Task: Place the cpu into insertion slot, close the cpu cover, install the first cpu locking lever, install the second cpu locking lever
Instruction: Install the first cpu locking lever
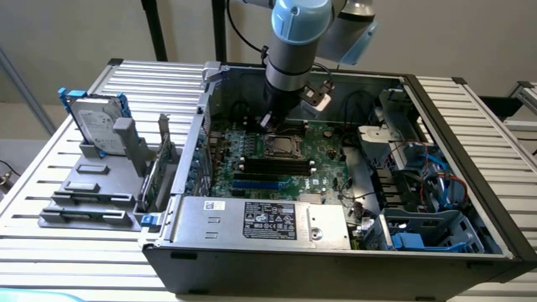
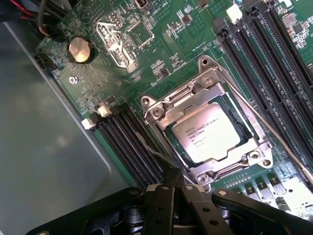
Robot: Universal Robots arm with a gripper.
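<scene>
Gripper [image 2: 172,181] base cut off at the edge, cpu [image 2: 208,133] lettering too small — arm [image 1: 293,38] top cropped

Mostly green, silver and black here
Silvery-grey cpu [image 2: 208,133] with dark print, in a shiny silver cpu cover [image 2: 182,99] just past the black end effector [image 2: 172,177]; motherboard [image 2: 161,54] green, memory slots [image 2: 129,144] beside it black.

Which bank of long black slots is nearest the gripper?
The bank on the coin battery side of the chip; the gripper is right by its end. The other bank lies beyond the chip.
</scene>
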